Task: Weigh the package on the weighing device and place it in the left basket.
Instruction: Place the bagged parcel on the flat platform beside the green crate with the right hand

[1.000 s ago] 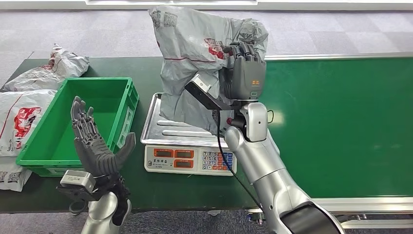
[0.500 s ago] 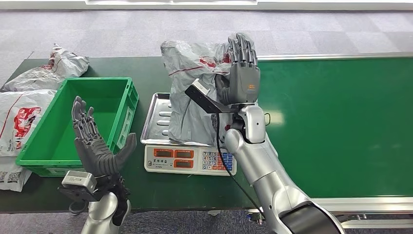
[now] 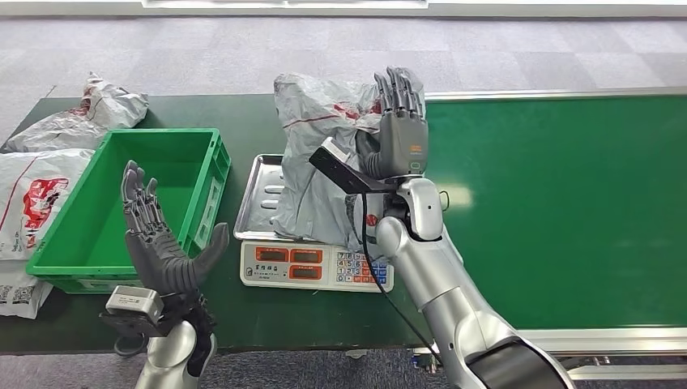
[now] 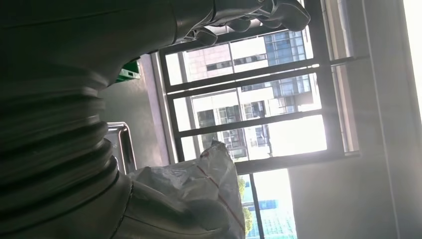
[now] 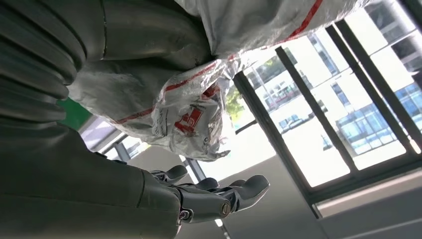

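**Package settling onto the scale**

On the green conveyor table, the grey package is now resting on the scale at frame centre, having sunk from its raised position a second ago. The right hand is opening against its side, seemingly letting go. The left hand is waiting, released, beside the green basket. Weighing is beginning.

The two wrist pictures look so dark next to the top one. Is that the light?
Likely yes. Left wrist view: bright windows behind leave the left hand nearly black. Right wrist view: the same backlight, with washed-out panes, though the package stays readable. Head view: even light, sharp, with one small glare spot on the green belt.
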### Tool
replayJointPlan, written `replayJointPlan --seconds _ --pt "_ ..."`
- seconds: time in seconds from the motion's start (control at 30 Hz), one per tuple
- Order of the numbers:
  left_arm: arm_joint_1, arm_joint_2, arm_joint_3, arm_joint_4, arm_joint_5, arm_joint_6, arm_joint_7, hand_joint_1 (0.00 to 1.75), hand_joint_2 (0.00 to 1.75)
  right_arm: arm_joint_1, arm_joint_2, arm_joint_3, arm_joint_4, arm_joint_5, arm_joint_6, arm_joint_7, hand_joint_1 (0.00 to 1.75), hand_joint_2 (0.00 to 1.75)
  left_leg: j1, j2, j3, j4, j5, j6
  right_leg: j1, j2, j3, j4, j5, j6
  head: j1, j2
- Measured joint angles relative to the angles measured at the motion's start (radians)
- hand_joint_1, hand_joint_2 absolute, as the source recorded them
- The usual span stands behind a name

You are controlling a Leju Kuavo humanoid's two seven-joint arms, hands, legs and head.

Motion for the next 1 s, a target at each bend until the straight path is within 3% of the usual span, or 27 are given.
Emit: replayJointPlan --seconds 0.07,0.2,0.27,0.37,0.57,0.7,0.77,0.83,0.9,1.0 --pt "0.007 0.0 0.001 -0.006 -0.006 -0.004 0.0 0.0 1.75 0.027 -0.007 0.0 -0.041 -0.032 0.036 -0.011 0.0 1.75 0.0 0.0 0.0 0.0 0.0 0.0 0.0 0.0 0.0 0.0 0.0 0.0 0.0 0.0" --pt "0.02 -0.001 0.014 -0.02 -0.022 -0.01 0.0 0.0 1.75 0.076 -0.023 -0.012 -0.155 -0.139 0.211 0.063 0.0 0.0 0.0 0.0 -0.001 0.0 0.0 0.0 0.0 0.0 0.0 0.0 0.0 0.0 0.0 0.0" --pt "0.024 -0.005 0.031 -0.029 -0.034 -0.021 0.001 0.0 1.75 0.078 -0.036 -0.022 -0.171 -0.144 0.33 0.163 0.0 0.0 0.0 0.0 -0.001 0.0 0.0 0.0 0.0 0.0 -0.001 0.0 0.0 0.0 0.0 0.0" --pt "0.032 -0.019 0.057 -0.047 -0.056 -0.042 0.008 0.0 1.75 0.06 -0.06 -0.032 -0.125 -0.092 0.383 0.245 0.0 0.0 0.0 0.0 -0.001 0.0 0.0 0.0 0.0 -0.001 -0.001 0.0 0.0 0.0 0.0 0.0" --pt "0.049 -0.045 0.091 -0.089 -0.085 -0.052 0.022 0.0 1.75 0.027 -0.074 -0.049 -0.019 -0.074 0.397 0.223 0.0 0.0 0.0 0.0 -0.001 0.0 0.0 0.0 0.0 -0.001 -0.001 0.0 0.001 0.0 0.0 0.0" --pt "0.054 -0.057 0.109 -0.116 -0.096 -0.063 0.028 0.0 1.75 0.021 -0.075 -0.067 -0.004 -0.139 0.386 0.15 0.0 0.0 0.0 -0.001 -0.001 0.0 0.0 0.0 0.0 -0.001 -0.001 0.0 0.001 0.0 0.0 0.0" --pt "0.059 -0.062 0.114 -0.13 -0.098 -0.068 0.029 0.0 1.75 0.035 -0.074 -0.083 -0.036 -0.162 0.279 0.079 0.0 0.87 0.0 -0.001 -0.001 0.0 0.0 0.0 0.0 -0.001 -0.001 0.0 0.001 0.0 0.0 0.0" --pt "0.063 -0.068 0.119 -0.141 -0.099 -0.085 0.035 0.0 1.75 0.074 -0.068 -0.103 -0.133 -0.122 0.087 -0.008 0.0 1.75 0.0 -0.002 -0.002 0.0 0.0 0.0 0.0 -0.002 -0.002 0.0 0.0 0.0 0.0 0.0" --pt "0.058 -0.075 0.121 -0.136 -0.108 -0.108 0.05 0.0 1.75 0.133 -0.047 -0.141 -0.299 -0.075 -0.08 -0.139 0.0 1.75 -0.001 -0.003 -0.002 0.001 0.0 0.0 -0.001 -0.003 -0.003 0.0 0.0 0.0 0.0 0.0" --pt "0.017 -0.082 0.111 -0.074 -0.147 -0.121 0.064 0.0 1.75 0.212 -0.011 -0.228 -0.625 -0.146 -0.152 -0.367 0.0 1.75 -0.001 -0.008 -0.004 0.001 0.0 0.0 -0.001 -0.008 -0.002 -0.001 -0.002 0.001 0.0 0.0"
